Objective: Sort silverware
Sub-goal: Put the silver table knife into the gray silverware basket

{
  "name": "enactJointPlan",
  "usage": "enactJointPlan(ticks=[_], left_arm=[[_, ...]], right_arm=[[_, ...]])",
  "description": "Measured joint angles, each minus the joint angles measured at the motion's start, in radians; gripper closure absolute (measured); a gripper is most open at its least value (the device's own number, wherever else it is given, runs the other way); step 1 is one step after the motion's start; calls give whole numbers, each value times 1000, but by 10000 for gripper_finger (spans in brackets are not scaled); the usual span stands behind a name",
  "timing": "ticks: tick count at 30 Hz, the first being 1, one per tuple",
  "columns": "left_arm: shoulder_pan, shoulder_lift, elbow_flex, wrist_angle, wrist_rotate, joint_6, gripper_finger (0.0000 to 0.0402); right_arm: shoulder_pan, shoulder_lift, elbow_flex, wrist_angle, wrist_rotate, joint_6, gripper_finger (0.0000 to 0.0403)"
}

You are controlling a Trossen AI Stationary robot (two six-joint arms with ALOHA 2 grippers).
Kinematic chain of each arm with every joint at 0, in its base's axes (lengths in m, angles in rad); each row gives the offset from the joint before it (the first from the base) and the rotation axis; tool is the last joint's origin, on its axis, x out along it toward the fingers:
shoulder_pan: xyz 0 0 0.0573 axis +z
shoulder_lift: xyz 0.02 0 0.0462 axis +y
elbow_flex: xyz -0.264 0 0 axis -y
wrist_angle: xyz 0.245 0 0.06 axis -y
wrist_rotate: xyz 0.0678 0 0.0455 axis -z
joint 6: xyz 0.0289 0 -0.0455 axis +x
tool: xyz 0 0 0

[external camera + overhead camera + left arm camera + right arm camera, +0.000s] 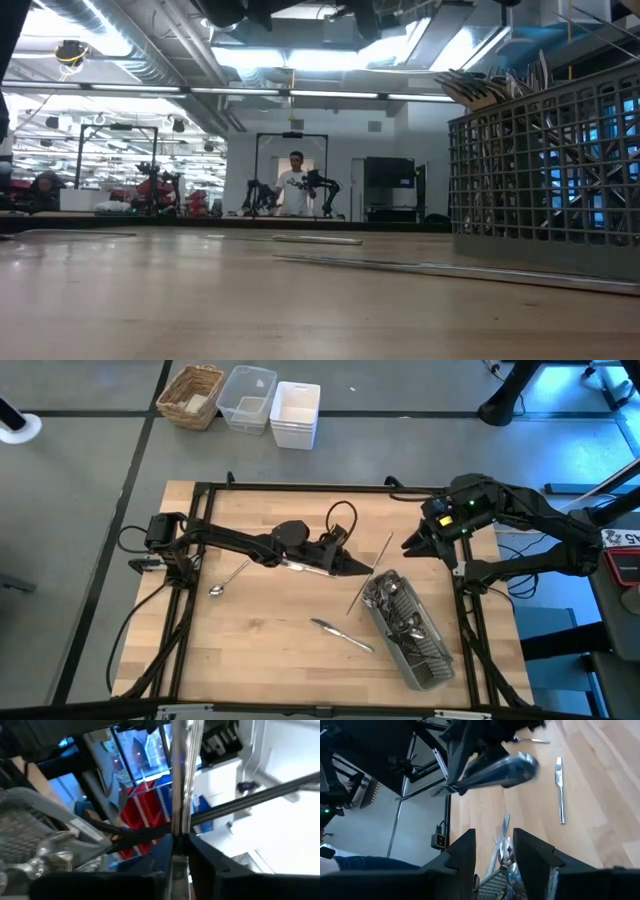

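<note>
- We are holding a long, slim silver metal utensil [372,572] in our left end effector [362,568], fingers pinched narrowly on it, at frame centre beside the grey slatted caddy [425,652].
- Our right end effector [412,545] is hovering partly open and empty at upper right.
- A shiny spoon [229,578] and table knife [341,634] are lying on the wooden tabletop [260,650]; more silverware [395,605] is filling the caddy.

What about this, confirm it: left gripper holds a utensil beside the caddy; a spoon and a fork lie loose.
Wrong: the fork is a table knife, as the right wrist view shows. The left gripper does hold a utensil beside the caddy; the spoon lies loose.
</note>
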Motion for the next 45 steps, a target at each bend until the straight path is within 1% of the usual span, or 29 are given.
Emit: enactJointPlan(ticks=[2,5,10,13,16,20,24,27,29,31,37,41,45], left_arm=[[0,0,0,-1,-4,-56,361],[0,0,0,1,-3,-142,360],[-1,0,0,1,-21,-285,360],[-1,0,0,1,-64,-385,359],[-1,0,0,1,-143,-478,359],[3,0,0,4,-240,-498,359],[16,0,0,7,-246,-518,359],[19,0,0,5,-247,-539,359],[21,0,0,3,-247,-546,359],[21,0,0,0,-247,-550,359],[19,0,0,-3,-239,-550,359],[12,0,0,-67,-232,-551,359],[5,0,0,-129,-219,-577,359]], right_arm=[[0,-1,0,13,0,-46,269],[0,-17,0,35,10,-162,269],[0,-49,0,53,115,-354,269],[0,-55,0,54,152,-452,269],[0,-52,0,57,174,-550,269],[0,-33,0,61,213,-753,269],[0,-7,0,71,245,-940,269],[0,21,0,76,245,-1112,269],[0,36,0,95,245,-1190,269],[0,53,0,107,245,-1222,269],[0,98,0,113,245,-1224,269],[0,110,0,114,240,-1224,269],[0,117,0,111,189,-1218,269]])
